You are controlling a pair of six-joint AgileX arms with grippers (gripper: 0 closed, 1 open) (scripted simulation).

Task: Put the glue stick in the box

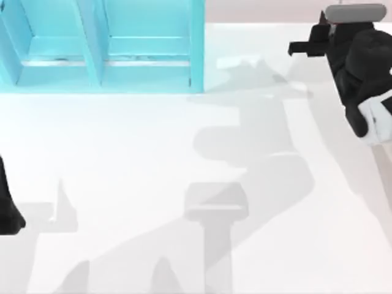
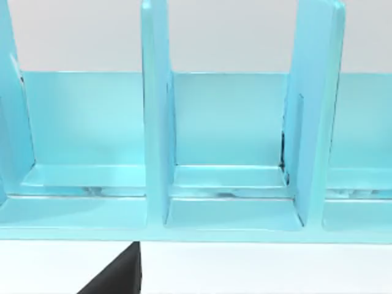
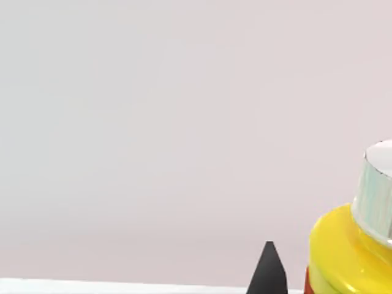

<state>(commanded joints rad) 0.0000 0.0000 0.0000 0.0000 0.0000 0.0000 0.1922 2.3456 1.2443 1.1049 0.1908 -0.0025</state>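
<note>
The left arm (image 1: 9, 208) sits at the table's (image 1: 153, 184) near left edge; whether its fingers are apart or together I cannot tell. Farther back, the right gripper (image 1: 306, 46) reaches in at the far right; its state is also unclear. In the right wrist view the glue stick (image 3: 352, 251) stands just beside a fingertip (image 3: 268, 269). The blue box (image 1: 104, 46) stands at the far left.

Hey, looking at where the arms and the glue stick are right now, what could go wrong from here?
The glue stick sits at the very edge of the right wrist view, off to one side of the right hand's fingertip, so a grasp may miss or tip it. The blue box has narrow dividers that the stick could catch on.
</note>
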